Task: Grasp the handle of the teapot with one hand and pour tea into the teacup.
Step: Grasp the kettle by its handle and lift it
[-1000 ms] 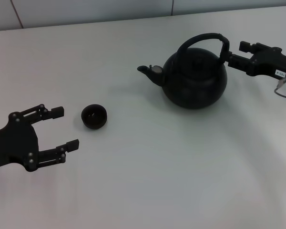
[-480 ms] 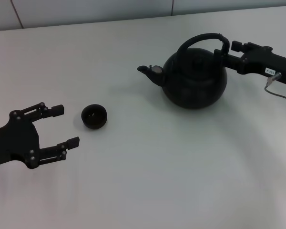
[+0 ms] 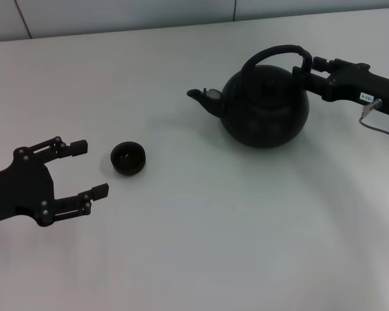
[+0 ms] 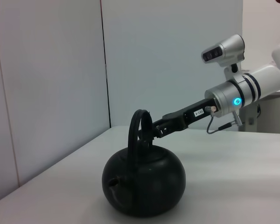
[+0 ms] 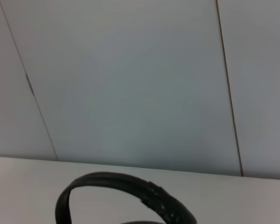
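Seemingly right gripper [image 3: 309,70] jaws at handle [image 3: 277,52]

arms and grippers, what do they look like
The left gripper is matte black, with linkage jaws studded with silvery screws. The right gripper is black with a small white label; behind it come a silver-white wrist with a glowing blue ring, a thin grey cable and a silver camera.
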Motion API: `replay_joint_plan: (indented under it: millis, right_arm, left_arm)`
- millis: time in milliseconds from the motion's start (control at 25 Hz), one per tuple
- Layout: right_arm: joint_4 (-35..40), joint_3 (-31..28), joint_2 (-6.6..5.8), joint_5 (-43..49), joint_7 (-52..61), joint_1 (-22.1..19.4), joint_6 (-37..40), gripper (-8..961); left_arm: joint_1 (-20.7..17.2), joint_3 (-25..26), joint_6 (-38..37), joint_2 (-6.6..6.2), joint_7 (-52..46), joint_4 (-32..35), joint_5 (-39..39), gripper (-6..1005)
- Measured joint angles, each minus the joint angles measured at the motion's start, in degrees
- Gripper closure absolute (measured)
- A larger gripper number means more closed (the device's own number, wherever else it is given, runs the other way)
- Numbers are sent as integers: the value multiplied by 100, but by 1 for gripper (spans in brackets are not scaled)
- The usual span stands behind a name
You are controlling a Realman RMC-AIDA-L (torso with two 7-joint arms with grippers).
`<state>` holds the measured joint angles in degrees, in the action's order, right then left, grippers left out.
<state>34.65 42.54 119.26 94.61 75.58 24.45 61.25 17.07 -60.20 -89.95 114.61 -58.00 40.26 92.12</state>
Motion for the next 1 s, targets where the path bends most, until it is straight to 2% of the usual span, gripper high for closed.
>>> replay_joint_plan:
  millis: [120, 520, 1000]
  right_arm:
    - [-22, 0, 0, 2, -100, -6, 1, 323]
    - [-47, -1, 0, -9, -134, 33, -11, 757]
    - [-72, 0, 7, -14, -283, 66, -65, 812]
  left_arm:
    - [12, 0, 0, 0, 0, 0, -1, 200]
    - [28, 0, 4, 6, 8, 0, -2, 200]
    - [41, 0, 74, 26, 9, 8, -2, 200]
